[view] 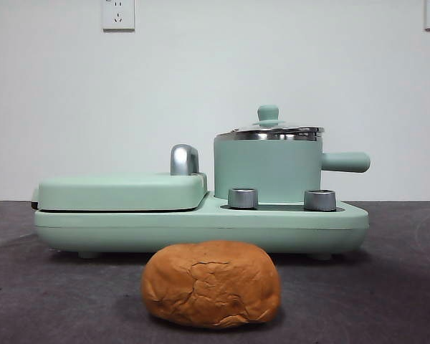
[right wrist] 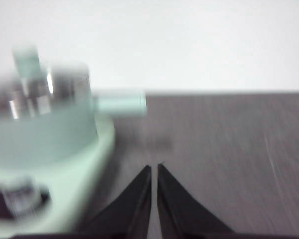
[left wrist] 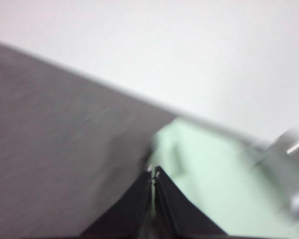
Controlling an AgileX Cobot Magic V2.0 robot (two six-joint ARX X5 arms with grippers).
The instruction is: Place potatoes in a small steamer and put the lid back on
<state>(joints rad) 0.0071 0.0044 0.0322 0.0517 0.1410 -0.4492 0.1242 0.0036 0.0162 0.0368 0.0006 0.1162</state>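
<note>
The potatoes are one orange-brown cracked lump lying on the dark table in front of the appliance. The small steamer, a mint-green pot with a side handle, stands on the appliance's right side with the lid and its green knob on top. Neither arm shows in the front view. My left gripper is shut and hangs over the table by the appliance's green edge. In the blurred right wrist view my right gripper is shut, with the steamer some way off to one side.
The mint-green appliance base carries a flat griddle cover with a chrome handle on its left and two metal dials in front of the pot. A white wall with sockets stands behind.
</note>
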